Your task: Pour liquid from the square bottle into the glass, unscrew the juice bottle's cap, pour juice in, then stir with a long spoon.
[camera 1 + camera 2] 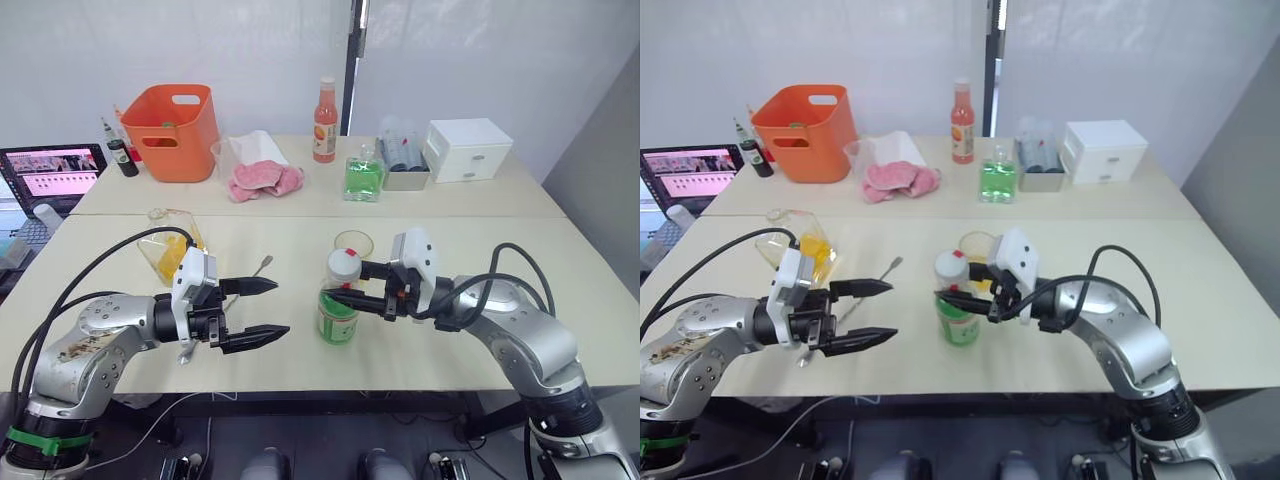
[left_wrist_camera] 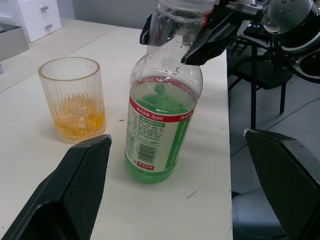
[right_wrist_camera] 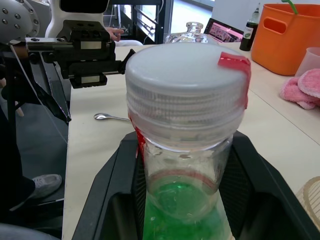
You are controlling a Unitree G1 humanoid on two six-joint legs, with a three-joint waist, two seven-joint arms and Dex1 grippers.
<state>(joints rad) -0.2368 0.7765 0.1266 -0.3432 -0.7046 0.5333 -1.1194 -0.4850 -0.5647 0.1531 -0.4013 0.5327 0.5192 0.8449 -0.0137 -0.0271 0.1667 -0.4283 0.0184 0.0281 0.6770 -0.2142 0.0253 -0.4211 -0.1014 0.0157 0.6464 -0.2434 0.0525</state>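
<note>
Step in hand: the glass already held orange-yellow liquid, so the pour from the square bottle looked done; the cap job was on.
Juice bottle: the slim clear plastic juice bottle with green label and red neck band [image 1: 338, 310] stood upright on the pale tabletop [image 1: 460, 240], near its front edge, between the two arms.
Cap: the small round white screw cap [image 3: 186, 85] sat on the neck, not yet off.
Right tool: the right tool [image 1: 352, 282] had its black fingers either side of the neck just under the cap; contact could not be confirmed.
Left tool: the left tool [image 1: 268, 308] hung wide open beside the bottle, holding nothing.
Glass: the clear ribbed tumbler [image 2: 73, 100] stood just behind the bottle.
Square bottle: the clear square-sided decanter [image 1: 172, 243] stood behind the left arm.
Spoon: the thin silver long spoon [image 1: 258, 269] lay on the tabletop by the left tool.
Next move: probably one tool steadying the bottle while the other twisted the cap.
</note>
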